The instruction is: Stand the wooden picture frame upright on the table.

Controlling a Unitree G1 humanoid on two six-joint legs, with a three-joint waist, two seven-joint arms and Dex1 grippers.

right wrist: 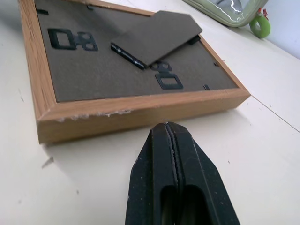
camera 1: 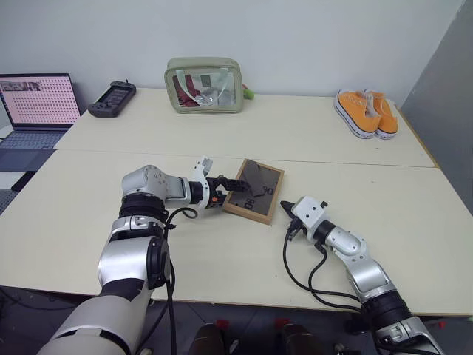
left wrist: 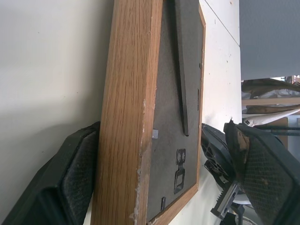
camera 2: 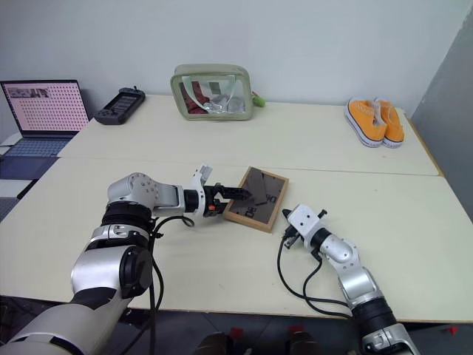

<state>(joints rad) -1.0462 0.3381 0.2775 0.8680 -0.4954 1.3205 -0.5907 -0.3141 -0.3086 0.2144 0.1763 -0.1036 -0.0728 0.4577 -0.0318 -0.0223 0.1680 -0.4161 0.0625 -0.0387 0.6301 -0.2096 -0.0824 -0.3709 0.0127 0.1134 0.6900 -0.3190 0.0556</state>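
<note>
Wooden picture frame | back up, tilted | long axis toward far right

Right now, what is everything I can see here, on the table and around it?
wooden picture frame: one, light wood with dark back up, middle of the near table, easel stand partly folded out
table: pale cream top with a seam across
pouch: one, clear with green trim, far side, centre
small green thing: one, beside the pouch
shoes: one pair, orange with white soles, far right
handheld controller: one, dark, far left
laptop: one, open, beyond the table's left edge
left tool: black fingers open, one on each side of the frame's left edge
right tool: black fingers shut, just short of the frame's near right corner
</note>
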